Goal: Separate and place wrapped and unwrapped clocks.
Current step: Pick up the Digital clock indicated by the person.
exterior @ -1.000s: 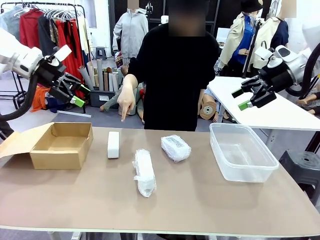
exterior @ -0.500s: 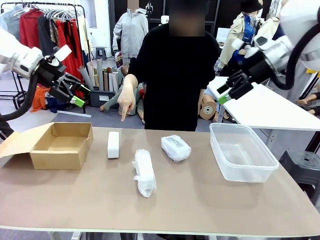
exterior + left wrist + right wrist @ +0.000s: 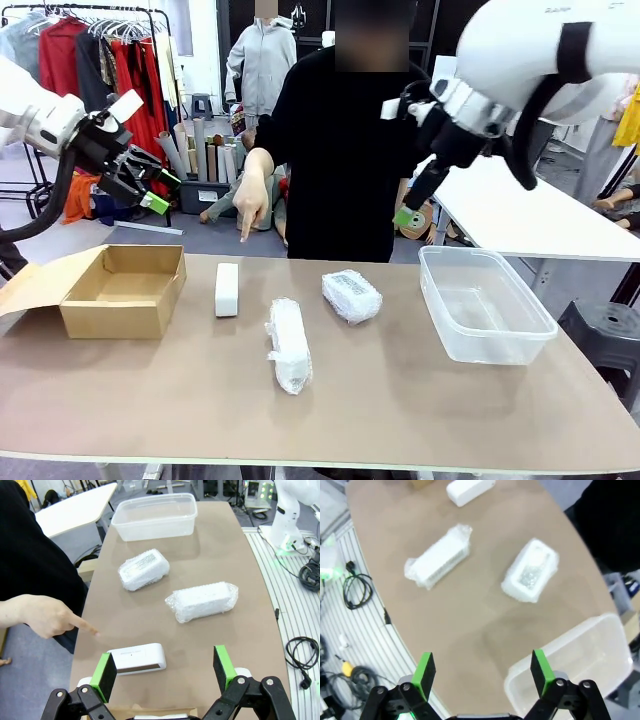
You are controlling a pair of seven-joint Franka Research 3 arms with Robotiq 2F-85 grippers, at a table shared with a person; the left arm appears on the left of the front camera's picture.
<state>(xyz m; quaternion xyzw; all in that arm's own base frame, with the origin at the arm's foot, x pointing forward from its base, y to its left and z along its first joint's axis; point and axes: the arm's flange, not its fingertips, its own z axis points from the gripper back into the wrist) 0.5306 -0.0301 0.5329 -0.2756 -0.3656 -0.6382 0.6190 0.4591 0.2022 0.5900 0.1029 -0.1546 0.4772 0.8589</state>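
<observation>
Up high at the L end of the table [image 3: 400, 400], my L pincer [image 3: 163, 190] hangs w/ fingers spread wide, nothing between them. Right below it sits the open cardboard box [image 3: 125, 290]. Just past the box, ahead of and under this pincer, lies the bare white clock [image 3: 227, 289], w/ the person's hand [image 3: 250, 205] pointing down at it. Prob. light, stiff, smooth plastic, so slippery; I'd take it across the narrow sides, mid-length.

Further off, toward my R pincer [image 3: 412, 208], lie the long wrapped clock [image 3: 288, 345] and then the squat wrapped clock [image 3: 351, 295], apart from each other. Film looks crinkly & soft. It'll likely give before I bite and may slide on what's inside, so grip across the short width at the middle, not the loose ends.

R pincer hovers above, fingers apart, empty. Squat one is down to its L, clear tub [image 3: 500, 345] down to its R.
</observation>
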